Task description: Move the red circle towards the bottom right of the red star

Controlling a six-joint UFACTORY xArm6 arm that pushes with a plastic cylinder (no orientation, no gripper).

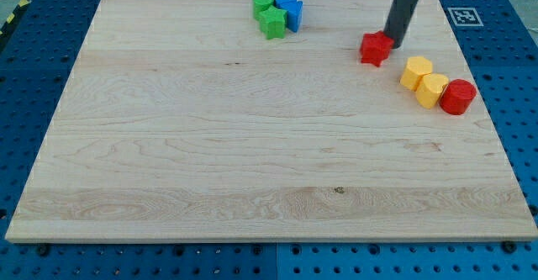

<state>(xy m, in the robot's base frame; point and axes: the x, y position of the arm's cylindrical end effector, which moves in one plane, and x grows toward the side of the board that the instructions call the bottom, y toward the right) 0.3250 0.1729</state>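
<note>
At the view's top right, your tip [393, 43] is touching the red star [376, 49]; the red circle [458, 97] is sitting lower right, already roughly on target. No jaws: nothing is being held.

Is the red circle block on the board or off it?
On: the red circle block sits on the wooden board, touching a yellow block.

There is just one camera. It sits high up past the bottom edge of the wooden board [252, 162] and looks down and forward across it. The whole board fits in the view, and all four corners show. The top edge looks shorter than the bottom edge, so the top edge is farther away. Blue table [34, 61] with holes shows around the board on every side.
</note>
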